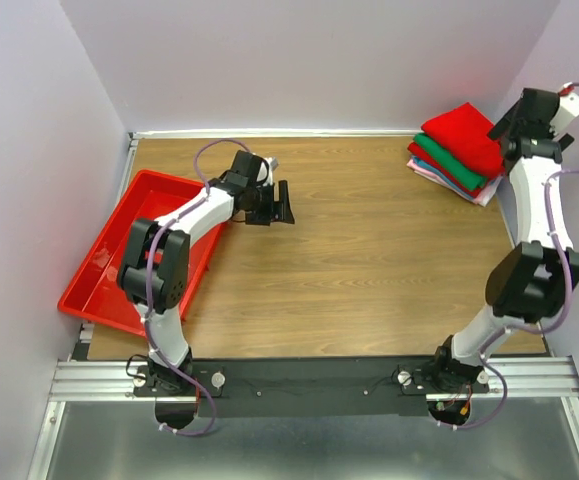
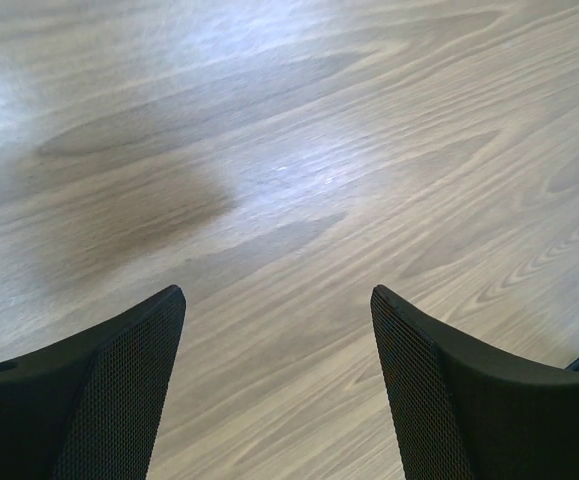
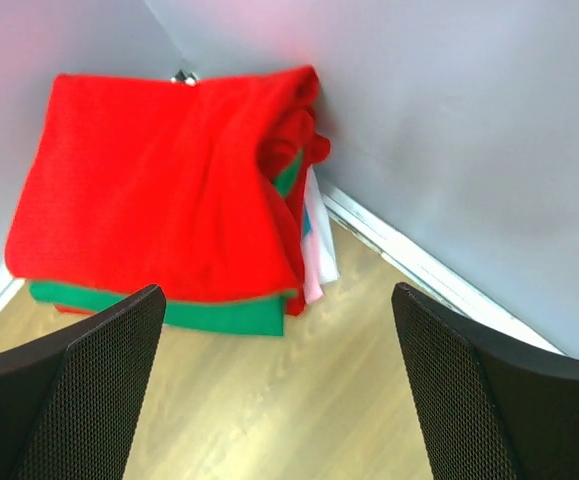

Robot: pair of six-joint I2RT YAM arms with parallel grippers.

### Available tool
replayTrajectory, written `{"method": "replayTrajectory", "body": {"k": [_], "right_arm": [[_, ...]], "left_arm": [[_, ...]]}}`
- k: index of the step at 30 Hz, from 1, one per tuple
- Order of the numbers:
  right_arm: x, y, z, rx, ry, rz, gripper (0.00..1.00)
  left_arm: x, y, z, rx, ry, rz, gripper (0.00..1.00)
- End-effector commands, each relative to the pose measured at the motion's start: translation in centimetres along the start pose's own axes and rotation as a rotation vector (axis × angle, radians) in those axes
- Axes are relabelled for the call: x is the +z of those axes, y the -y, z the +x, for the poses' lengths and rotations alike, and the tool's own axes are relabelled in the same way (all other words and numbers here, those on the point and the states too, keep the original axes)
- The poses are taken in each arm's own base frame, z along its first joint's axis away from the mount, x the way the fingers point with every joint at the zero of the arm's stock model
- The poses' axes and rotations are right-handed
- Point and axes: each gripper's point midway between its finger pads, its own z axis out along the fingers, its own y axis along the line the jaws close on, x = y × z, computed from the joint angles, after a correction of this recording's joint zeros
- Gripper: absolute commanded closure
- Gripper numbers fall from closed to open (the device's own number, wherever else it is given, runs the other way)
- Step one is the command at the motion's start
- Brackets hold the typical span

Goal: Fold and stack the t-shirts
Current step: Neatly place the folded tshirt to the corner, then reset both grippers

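Red tray [image 1: 104, 262] sits at the left edge of the worktop [image 1: 369, 270], skewed diagonally, with one corner hanging off the near-left side. We see the left arm [image 1: 184, 235] crossing above the tray's right part and reaching toward the middle-left of the worktop.

Left fingers [image 2: 119, 390] are spread wide, pointing down at bare wood grain that shows between them. From the top view they're well apart from the shirts. The tips don't touch the wood.

T-shirts are a folded stack [image 1: 457, 152] in the far right corner of the worktop, up against the walls. The top one is a bright red shirt [image 3: 159, 190], somewhat rumpled along its right fold. A green shirt [image 3: 224, 316] lies directly under it, its edge sticking out at the front. Below that we see more red, a sliver of blue and a pale pink layer [image 3: 319, 255] poking out on the right side. We can't count the layers exactly.

The right arm [image 1: 539, 215] stands up along the right wall. Right fingers [image 3: 89, 390] are spread wide too, well above the stack and aimed at it, not touching the cloth.
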Motion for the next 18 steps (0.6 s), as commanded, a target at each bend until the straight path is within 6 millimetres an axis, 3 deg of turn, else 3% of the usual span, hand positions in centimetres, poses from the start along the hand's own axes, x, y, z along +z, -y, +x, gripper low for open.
{"method": "replayTrajectory", "body": {"k": [1,6,7,11,13,15,18], "right_arm": [[-2.5,1.1,2.3,-0.032,-0.036,-0.042,0.00],[-6.2,-0.3,6.9,-0.104,-0.096,-0.156,0.00],[-7.3,-1.4,8.3,-0.131,-0.109,-0.189,0.00],[-11.9,-2.6,13.2,-0.160,-0.160,-0.292,0.00],[-14.3,-3.9,15.4,-0.176,-0.182,-0.360,0.00],[-15.8,-3.8,17.3,-0.169,-0.205,-0.393,0.00],[-17.7,-4.0,19.8,-0.186,-0.244,-0.449,0.00]], "left_arm": [[-3.0,2.0,-2.8,0.072,0.128,-0.019,0.17],[-6.3,3.8,-4.3,0.108,0.249,-0.026,0.17],[-7.7,4.4,-4.8,0.112,0.290,-0.024,0.17],[-11.5,5.2,-5.8,0.101,0.433,-0.036,0.17],[-13.7,5.6,-5.7,0.099,0.501,-0.030,0.17],[-15.6,5.7,-5.7,0.096,0.570,-0.029,0.17],[-16.9,5.3,-5.3,0.084,0.616,-0.039,0.17]]}}
